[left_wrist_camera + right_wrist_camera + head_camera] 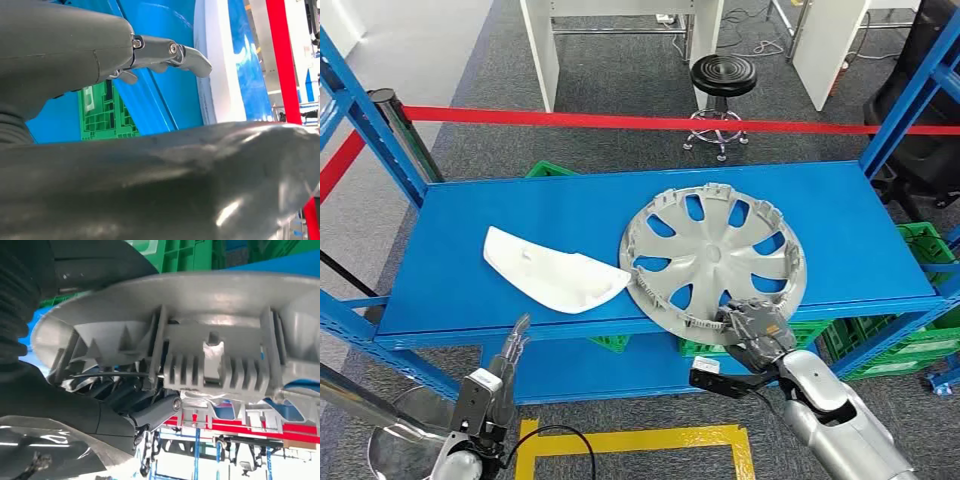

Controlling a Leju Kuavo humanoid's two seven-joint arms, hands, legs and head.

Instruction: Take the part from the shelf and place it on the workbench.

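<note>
1. The right hand (756, 328) sits on the near rim of the grey wheel cover (712, 257), at about 5 o'clock on the disc. The right wrist view shows its fingers (156, 412) curled among the ribs under the rim, so it reads as holding the cover.
2. The left hand (509, 352) hangs below the shelf's front edge, fingers (177, 52) straight and apart, holding nothing. It points up toward the white curved panel (554, 273), which lies at 9 o'clock from the cover and touches its rim.
3. The cover lies on the blue shelf (456, 250), its near edge overhanging the front lip above the green crates (893, 335).
4. Judged step: the grasp looks made and the lift-off comes next. That calls for raising the cover clear of the lip, then drawing it toward 6 o'clock.
5. Room: open toward the robot; the blue uprights (901, 100) stand at 2 o'clock and 10 o'clock. The white panel may be dragged along.
</note>
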